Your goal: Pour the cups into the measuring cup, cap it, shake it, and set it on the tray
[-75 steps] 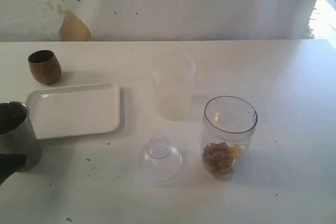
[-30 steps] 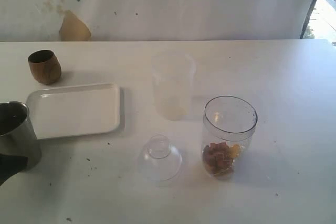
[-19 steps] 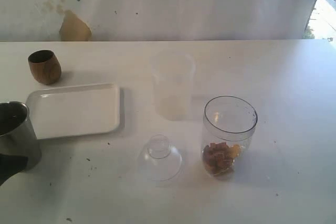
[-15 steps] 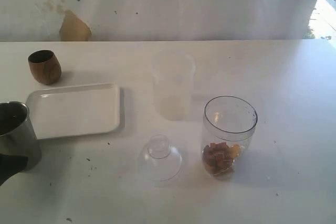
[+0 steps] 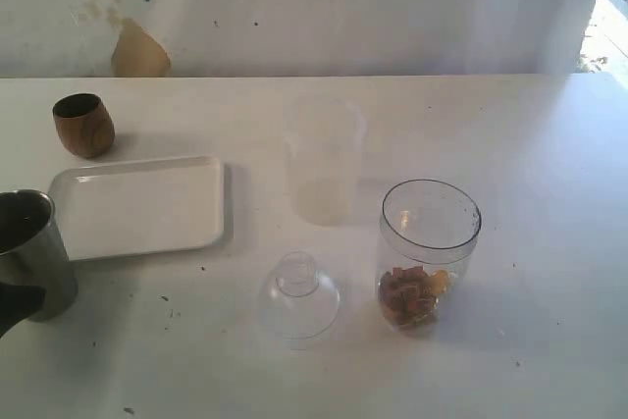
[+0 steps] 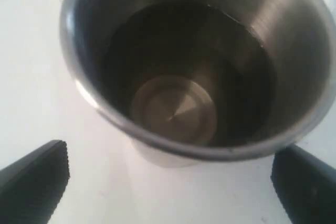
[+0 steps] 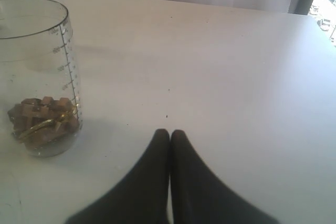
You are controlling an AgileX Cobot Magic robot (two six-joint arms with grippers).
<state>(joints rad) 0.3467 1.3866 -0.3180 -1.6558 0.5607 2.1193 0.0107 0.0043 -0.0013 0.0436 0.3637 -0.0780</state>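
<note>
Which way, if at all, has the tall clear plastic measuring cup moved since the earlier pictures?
No. The tall clear plastic measuring cup stands where it stood, just right of the clear dome-shaped lid, same gap between them.
</note>
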